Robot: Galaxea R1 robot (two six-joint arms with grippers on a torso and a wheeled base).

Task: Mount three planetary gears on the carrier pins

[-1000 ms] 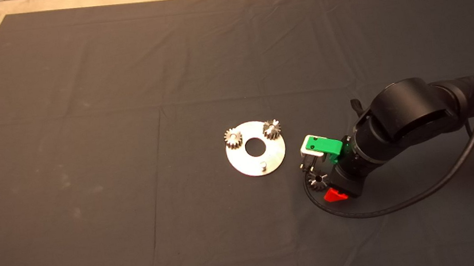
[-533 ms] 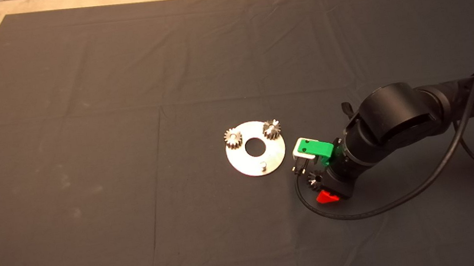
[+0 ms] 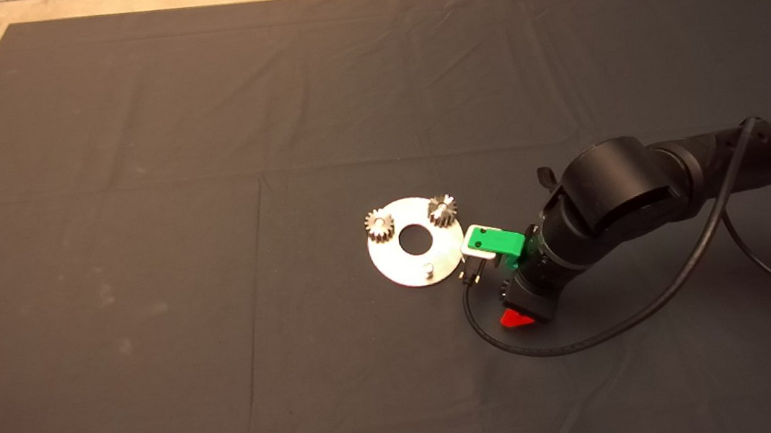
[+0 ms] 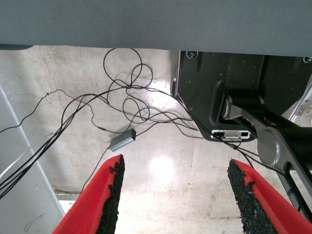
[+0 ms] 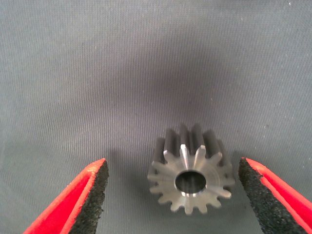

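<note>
- A dark grey cloth mat (image 3: 209,193) is covering the table.
- Your right gripper (image 5: 173,195) is hovering wide open, gripping nothing; the small dark-grey toothed metal gear (image 5: 191,175) is lying flat on the mat between its fingers, nearer one pad.
- Try centring before you close.
- Just beyond, the flat round silver disc (image 3: 415,242) is showing one bare silvery pin (image 3: 428,268) and two mounted gears (image 3: 379,225).
- The left gripper (image 4: 173,195) is waiting open off the mat.

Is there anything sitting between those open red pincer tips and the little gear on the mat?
Nothing visible. The third gear lies flat on the mat between the right pincer's open fingers, bare mat either side.
</note>
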